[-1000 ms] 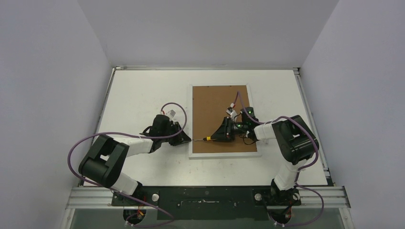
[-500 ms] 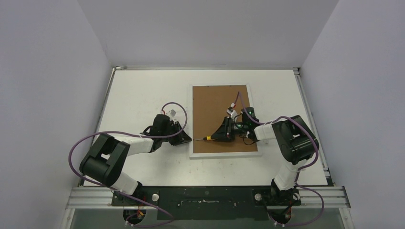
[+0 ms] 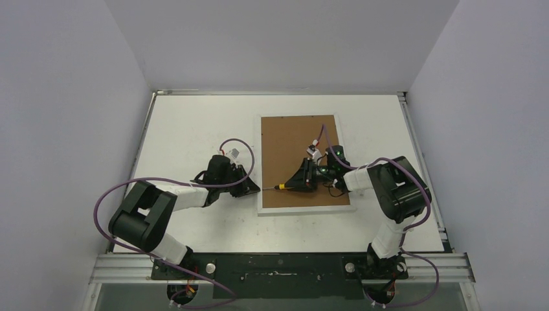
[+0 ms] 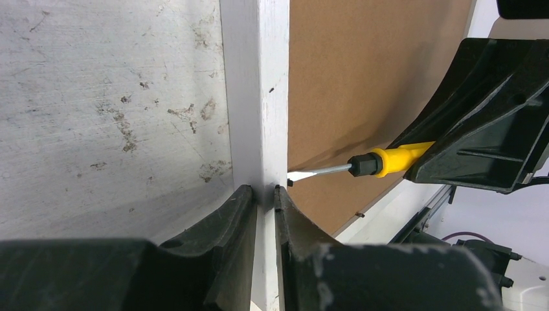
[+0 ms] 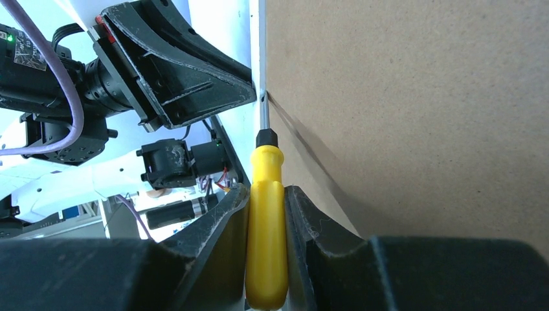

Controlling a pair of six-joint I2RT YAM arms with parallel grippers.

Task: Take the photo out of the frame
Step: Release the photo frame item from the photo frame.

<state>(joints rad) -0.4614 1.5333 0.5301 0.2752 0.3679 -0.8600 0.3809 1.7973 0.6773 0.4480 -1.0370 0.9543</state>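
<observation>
Left gripper (image 4: 262, 194) pinches the frame (image 4: 256, 97) by its left rail. Right gripper (image 5: 267, 194) clamps a screwdriver (image 5: 265, 259), its tip at the backing board (image 5: 421, 116) edge. Next: lever the board upward.

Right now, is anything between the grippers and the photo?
Yes: the brown backing board fills the back of the frame, hiding the photo. The right gripper holds a screwdriver at the board's left edge; the left gripper clamps the frame's left rail.

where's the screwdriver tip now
In the top view the screwdriver tip sits at the frame's left edge, by the backing board, right of the left gripper.
</observation>
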